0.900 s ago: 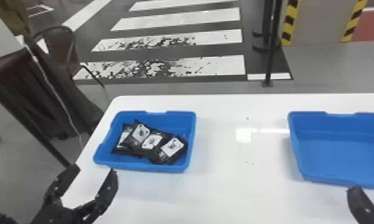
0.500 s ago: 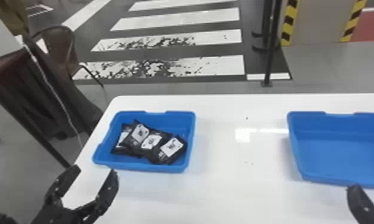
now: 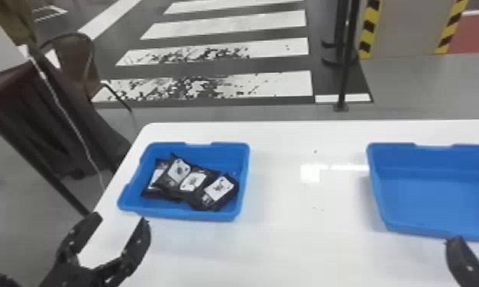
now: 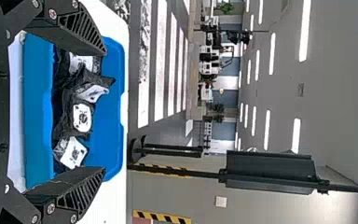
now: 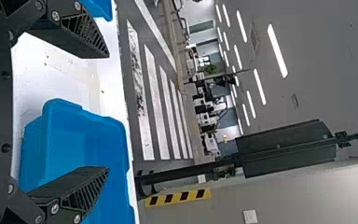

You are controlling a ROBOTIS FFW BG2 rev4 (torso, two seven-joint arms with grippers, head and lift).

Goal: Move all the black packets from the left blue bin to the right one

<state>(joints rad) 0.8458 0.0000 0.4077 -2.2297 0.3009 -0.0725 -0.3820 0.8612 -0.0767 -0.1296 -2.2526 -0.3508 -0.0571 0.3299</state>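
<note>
Packets (image 3: 219,189) piled in left bin (image 3: 181,214) (overlapping); left claw (image 3: 120,218) spread nearby

No visible change from a moment ago

White table (image 3: 307,248), brown chair (image 3: 72,63) beyond its left end, black post (image 3: 345,68); white-striped floor (image 3: 211,69), yellow-black markings (image 3: 369,28)

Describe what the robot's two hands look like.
The left hand and right hand look alike: mostly black, each with two wedge-shaped fingers that taper towards the tip. Rows of slanted slots give the fingers a ribbed look, and round, silvery screw heads stand out against the black near their base.
</note>
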